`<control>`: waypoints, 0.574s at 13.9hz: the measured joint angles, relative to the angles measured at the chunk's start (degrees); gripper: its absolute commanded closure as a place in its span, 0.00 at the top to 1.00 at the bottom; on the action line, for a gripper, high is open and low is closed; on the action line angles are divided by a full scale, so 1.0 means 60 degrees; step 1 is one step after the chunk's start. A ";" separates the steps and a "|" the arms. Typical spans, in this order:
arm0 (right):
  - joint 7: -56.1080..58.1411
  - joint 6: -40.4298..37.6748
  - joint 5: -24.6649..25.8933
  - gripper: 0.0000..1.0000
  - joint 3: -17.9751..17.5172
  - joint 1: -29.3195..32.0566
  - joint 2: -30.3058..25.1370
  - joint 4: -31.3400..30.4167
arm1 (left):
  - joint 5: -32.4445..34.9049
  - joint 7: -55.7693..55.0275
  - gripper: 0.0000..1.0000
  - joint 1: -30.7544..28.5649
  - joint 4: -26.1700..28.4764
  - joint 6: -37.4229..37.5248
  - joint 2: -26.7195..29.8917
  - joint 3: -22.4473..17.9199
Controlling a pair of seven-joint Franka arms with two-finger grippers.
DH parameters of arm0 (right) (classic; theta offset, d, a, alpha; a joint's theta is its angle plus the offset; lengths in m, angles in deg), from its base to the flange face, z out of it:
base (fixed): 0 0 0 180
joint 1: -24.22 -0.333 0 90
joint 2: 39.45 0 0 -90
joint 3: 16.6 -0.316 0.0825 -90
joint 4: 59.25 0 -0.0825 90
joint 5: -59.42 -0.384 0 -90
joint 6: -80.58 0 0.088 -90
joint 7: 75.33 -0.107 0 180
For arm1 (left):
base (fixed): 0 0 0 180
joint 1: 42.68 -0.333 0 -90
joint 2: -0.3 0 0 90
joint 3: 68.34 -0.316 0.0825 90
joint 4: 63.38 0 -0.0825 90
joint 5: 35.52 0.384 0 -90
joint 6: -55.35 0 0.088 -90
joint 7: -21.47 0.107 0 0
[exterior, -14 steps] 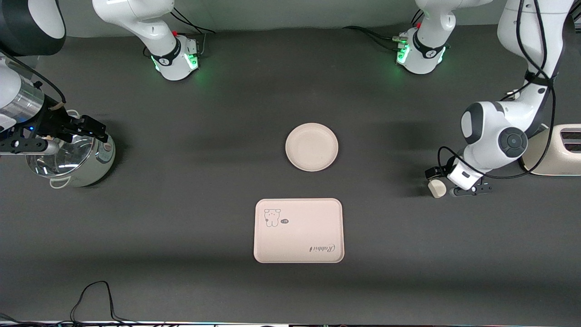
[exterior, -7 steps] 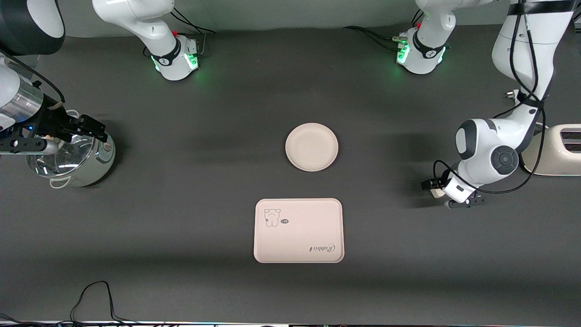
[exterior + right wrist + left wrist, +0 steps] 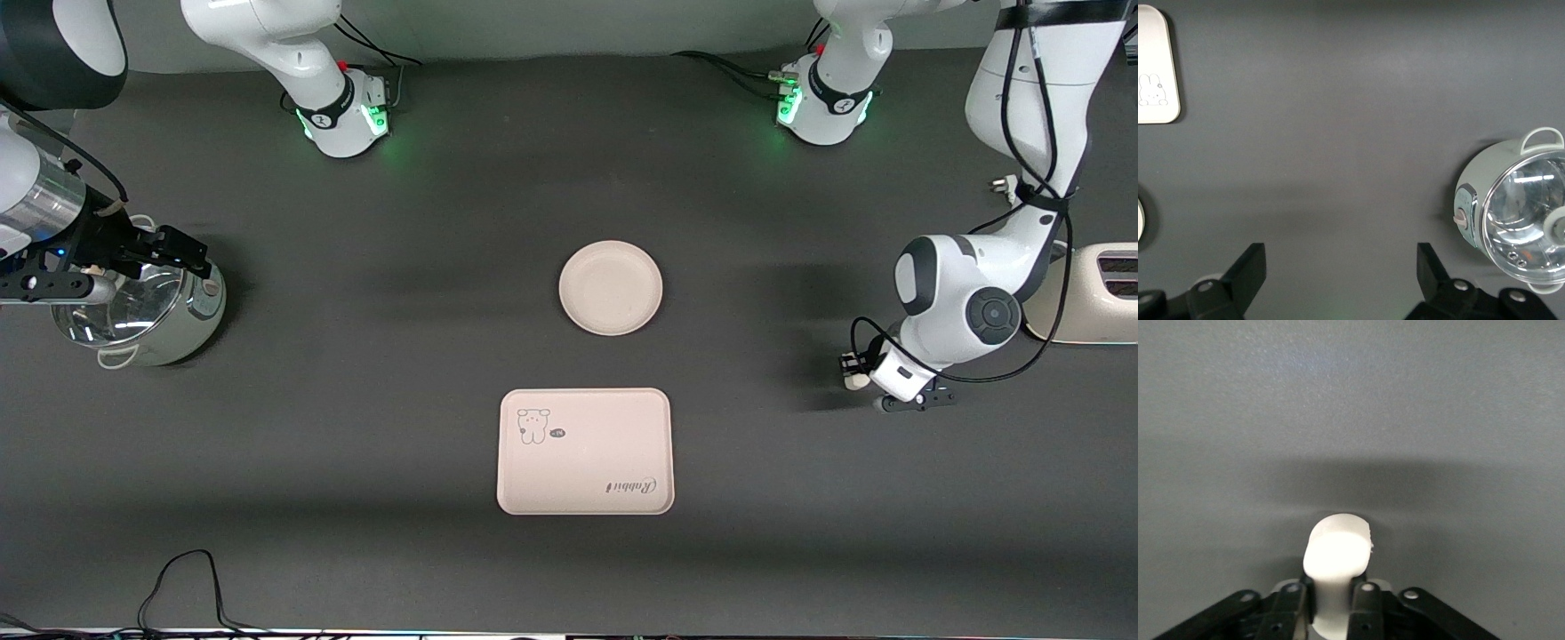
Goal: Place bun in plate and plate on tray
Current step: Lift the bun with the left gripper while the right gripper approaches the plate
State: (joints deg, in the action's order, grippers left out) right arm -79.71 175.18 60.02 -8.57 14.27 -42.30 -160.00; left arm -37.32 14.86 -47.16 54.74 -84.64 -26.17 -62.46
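The off-white bun (image 3: 855, 381) is pinched between my left gripper's (image 3: 861, 380) fingers, low at the table near the left arm's end; the arm's wrist hides most of it. In the left wrist view the bun (image 3: 1337, 553) sticks out from between the shut fingers (image 3: 1293, 603) of the left gripper (image 3: 1335, 600). The round cream plate (image 3: 611, 287) lies at the table's middle. The cream-pink tray (image 3: 585, 451) with its rabbit print lies nearer to the front camera than the plate. My right gripper (image 3: 191, 258) is open and empty over the pot, waiting; its fingers stand wide apart in the right wrist view (image 3: 1341, 267).
A shiny pot (image 3: 142, 311) with a glass lid stands at the right arm's end; it also shows in the right wrist view (image 3: 1518, 213). A cream toaster (image 3: 1098, 293) stands at the left arm's end. A black cable (image 3: 182, 569) lies at the table's front edge.
My left gripper has come over the bun, which lay beside it, and shut on it. The right arm, plate and tray have not moved.
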 measured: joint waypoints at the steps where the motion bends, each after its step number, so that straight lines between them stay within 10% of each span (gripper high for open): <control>1: 0.0000 -0.0075 0.0000 1.00 -0.0002 -0.0001 0.0011 0.0044 | 0.0000 0.0000 0.07 0.0000 -0.0143 0.0690 0.0281 0.0002; 8: 0.0010 -0.0557 -0.0002 1.00 -0.0099 -0.0147 0.0383 0.0480 | -0.0023 -0.0013 0.09 0.0113 -0.1644 0.7144 0.4339 0.0348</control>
State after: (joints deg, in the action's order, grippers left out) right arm -79.65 171.84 60.01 -9.17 13.39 -40.00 -157.12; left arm -37.46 14.79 -46.48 44.88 -41.78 -0.13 -60.37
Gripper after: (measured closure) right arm 0.000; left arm 0.907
